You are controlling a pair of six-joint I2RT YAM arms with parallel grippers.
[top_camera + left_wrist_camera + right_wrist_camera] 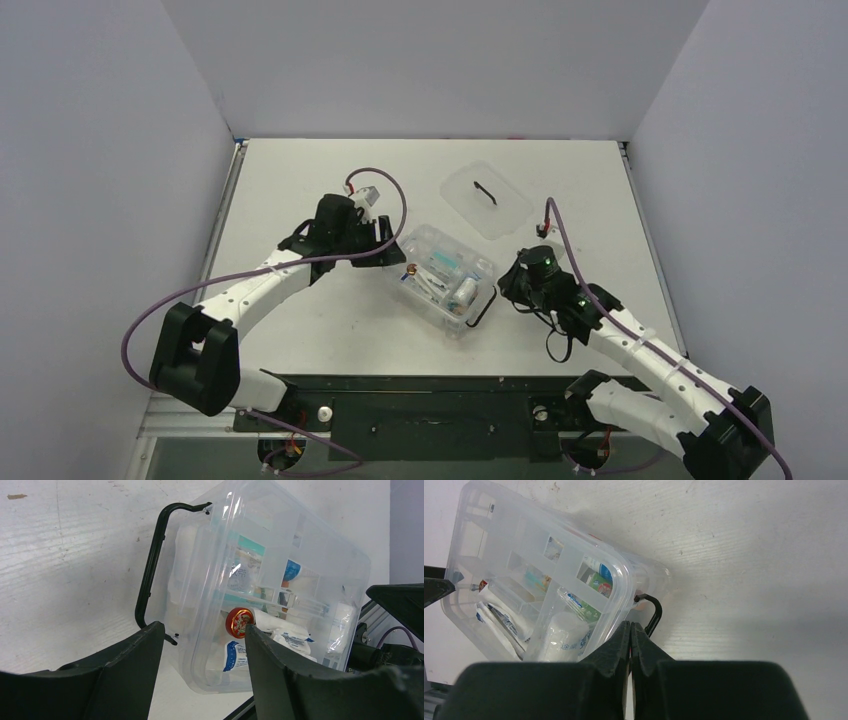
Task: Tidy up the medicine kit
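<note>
The medicine kit [445, 280], a clear box with rounded corners, lies at the table's middle, holding sachets, a white roll [564, 635] and a small red tin [239, 621]. My left gripper [398, 255] is at its left end. In the left wrist view this gripper [202, 647] is open, with the box's near corner [210, 670] between the fingers; the left finger stands apart from the wall. My right gripper [505, 288] is at the box's right side. Its jaws [630, 626] are shut with nothing in them, the tips beside the rim and a swung-out black clip [653, 614].
The flat clear lid [487, 198] with a black handle lies behind the kit toward the back right. Another black clip [151, 567] stands out from the box's far end. Grey walls close in the white table [300, 180] on three sides.
</note>
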